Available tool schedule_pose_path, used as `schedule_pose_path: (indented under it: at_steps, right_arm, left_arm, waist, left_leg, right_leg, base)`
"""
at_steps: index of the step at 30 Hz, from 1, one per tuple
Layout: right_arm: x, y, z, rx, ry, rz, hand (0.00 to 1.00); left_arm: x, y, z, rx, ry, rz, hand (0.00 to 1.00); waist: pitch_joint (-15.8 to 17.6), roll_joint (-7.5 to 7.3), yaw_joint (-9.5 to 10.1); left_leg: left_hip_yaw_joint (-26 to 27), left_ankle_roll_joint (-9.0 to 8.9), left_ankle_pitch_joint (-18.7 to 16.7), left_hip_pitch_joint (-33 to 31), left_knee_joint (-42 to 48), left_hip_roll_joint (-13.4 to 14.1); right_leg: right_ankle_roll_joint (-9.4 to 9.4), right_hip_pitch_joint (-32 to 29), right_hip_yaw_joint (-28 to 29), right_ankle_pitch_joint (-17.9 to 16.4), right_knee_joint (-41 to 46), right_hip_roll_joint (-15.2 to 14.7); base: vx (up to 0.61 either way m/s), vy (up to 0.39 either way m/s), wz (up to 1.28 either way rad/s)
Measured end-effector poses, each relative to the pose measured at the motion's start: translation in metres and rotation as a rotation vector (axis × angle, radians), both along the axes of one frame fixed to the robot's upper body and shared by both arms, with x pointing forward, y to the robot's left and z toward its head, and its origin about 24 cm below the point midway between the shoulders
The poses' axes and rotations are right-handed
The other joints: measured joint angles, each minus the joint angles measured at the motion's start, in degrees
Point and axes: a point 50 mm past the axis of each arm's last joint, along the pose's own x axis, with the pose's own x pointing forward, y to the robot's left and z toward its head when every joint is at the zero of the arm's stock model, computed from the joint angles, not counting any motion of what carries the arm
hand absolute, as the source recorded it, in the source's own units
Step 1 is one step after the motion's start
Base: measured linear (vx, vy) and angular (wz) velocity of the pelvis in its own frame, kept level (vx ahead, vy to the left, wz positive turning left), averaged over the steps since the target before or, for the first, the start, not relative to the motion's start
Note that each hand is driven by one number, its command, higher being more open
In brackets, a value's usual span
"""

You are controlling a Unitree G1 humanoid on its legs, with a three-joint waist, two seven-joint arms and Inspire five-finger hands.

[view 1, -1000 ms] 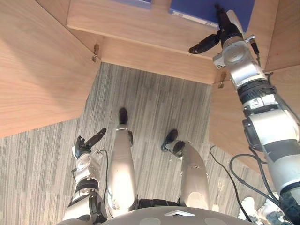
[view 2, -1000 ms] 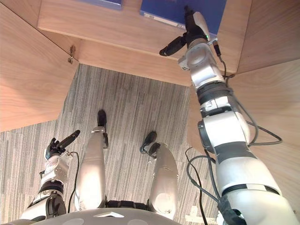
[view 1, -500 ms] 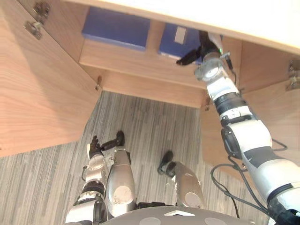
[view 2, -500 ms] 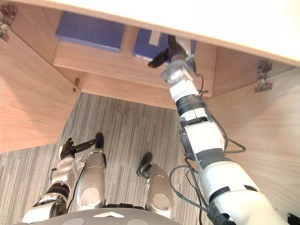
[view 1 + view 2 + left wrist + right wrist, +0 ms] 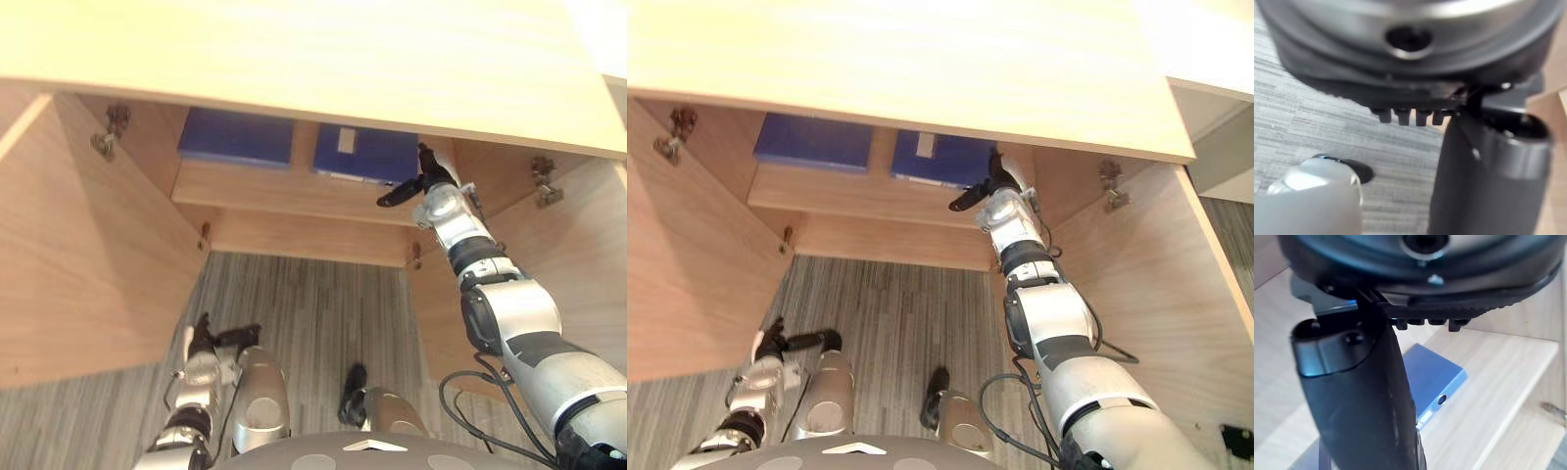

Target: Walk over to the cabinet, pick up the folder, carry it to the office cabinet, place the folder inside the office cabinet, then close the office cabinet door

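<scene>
Inside the open cabinet (image 5: 294, 59), on the shelf (image 5: 284, 191) at 12 o'clock: the folder (image 5: 367, 155), blue with a white label, lying flat near the shelf's front edge. A second blue folder (image 5: 235, 137) lies beside it toward 11 o'clock, apart from it.

My right hand (image 5: 427, 174) is up at about 1 o'clock, at the folder's right front corner. My fingers are straight, the thumb stands wide toward 9 o'clock, and they hold nothing. Contact with the folder: cannot tell. The wrist view shows it flat on the shelf past my thumb, ungripped.

My left hand (image 5: 202, 335) hangs low at 7 o'clock above the carpet floor (image 5: 313, 294), fingers relaxed, empty.

Both doors are open: left door (image 5: 88, 264) at 9 o'clock, right door (image 5: 588, 264) at 3 o'clock.

Risks, my judgement:
- The spread thumb sits near the folder's front edge. A careless pull could hook that corner and drag the folder off the shelf.
- My right arm lies in the right door's swing, so closing it now would pinch the arm.
- The folder, so near the front edge, could foul a closing door.
</scene>
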Motion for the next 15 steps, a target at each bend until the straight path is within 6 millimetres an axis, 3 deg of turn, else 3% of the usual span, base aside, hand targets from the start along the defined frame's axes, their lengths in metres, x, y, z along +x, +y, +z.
schedule_pose_path:
  at_steps: [2,3,5,7,9,11,12,13,15]
  right_arm:
    - [-0.025,-0.006,-0.044,0.146,0.073,-0.071,1.00]
    - [-0.032,-0.005,-0.056,0.179,0.100,-0.084,1.00]
    - [-0.071,0.003,-0.107,0.325,0.226,-0.140,1.00]
    - [-0.103,0.007,-0.137,0.415,0.294,-0.195,1.00]
    - [-0.126,0.003,-0.152,0.484,0.303,-0.260,1.00]
    - [-0.135,-0.001,-0.152,0.516,0.262,-0.291,1.00]
    - [-0.140,-0.005,-0.150,0.540,0.217,-0.317,1.00]
    - [-0.144,-0.009,-0.149,0.560,0.192,-0.341,1.00]
    - [-0.155,-0.022,-0.148,0.576,0.141,-0.417,1.00]
  left_arm:
    - [0.007,-0.014,0.000,-0.007,0.002,-0.105,1.00]
    - [0.011,-0.016,0.002,-0.007,-0.006,-0.126,1.00]
    - [0.013,-0.016,0.006,-0.019,-0.037,-0.170,1.00]
    - [0.004,-0.014,0.005,-0.008,-0.053,-0.176,1.00]
    - [-0.010,-0.012,-0.001,-0.013,-0.026,-0.165,1.00]
    - [-0.028,-0.011,-0.009,-0.031,0.022,-0.145,1.00]
    - [-0.042,-0.010,-0.015,-0.065,0.059,-0.105,1.00]
    - [-0.049,-0.009,-0.018,-0.081,0.080,-0.075,1.00]
    - [-0.066,-0.001,-0.023,-0.075,0.131,-0.037,1.00]
  waist:
    - [-1.09,-0.22,-0.05]
    - [-1.09,-0.22,-0.22]
    - [-1.10,0.00,-0.62]
    - [-1.37,0.62,-1.78]
    - [-1.69,1.26,-2.64]
    - [-1.97,2.36,-3.37]
    - [-2.01,3.27,-3.35]
    - [-1.89,3.37,-3.79]
    - [-2.45,4.52,-4.80]
  left_leg:
    - [1.93,0.23,-0.10,0.39,0.43,-1.29]
    - [2.58,0.46,-0.18,0.59,0.56,-1.60]
    - [6.08,1.93,-1.09,2.70,1.39,-2.11]
    - [9.13,2.80,-2.42,4.67,2.16,-1.95]
    - [13.15,3.42,-4.62,6.30,3.33,-1.52]
    - [16.84,4.96,-5.93,7.38,3.84,-0.90]
    - [21.09,7.22,-5.15,8.97,2.68,0.95]
    - [23.73,7.76,-4.61,10.27,1.81,1.40]
    - [29.27,7.32,-3.83,13.47,0.08,3.19]
  right_leg:
    - [0.32,0.17,2.40,2.74,-2.50,-1.20]
    - [0.53,0.31,3.06,3.37,-3.10,-1.52]
    - [0.75,0.68,6.69,6.21,-3.94,-2.52]
    - [0.76,0.88,9.40,8.57,-4.08,-2.68]
    - [0.69,0.69,10.62,11.55,-5.65,-2.84]
    - [-1.69,-0.53,7.38,17.41,-8.49,-2.35]
    - [-4.00,-0.33,4.68,22.66,-12.53,-1.48]
    - [-5.38,-0.40,0.01,20.34,-10.50,-1.96]
    - [-7.24,0.00,-9.67,10.97,-1.53,-3.35]
  base:
    - [-0.02,0.185,-0.32]
    - [-0.04,0.138,-0.51]
    - [-0.07,0.185,-0.67]
    - [-0.11,0.221,-0.87]
    - [-0.14,0.195,-1.20]
    - [-0.17,0.143,-1.48]
    - [-0.21,0.107,-1.51]
    - [-0.23,0.101,-1.61]
    - [-0.18,0.036,-1.23]
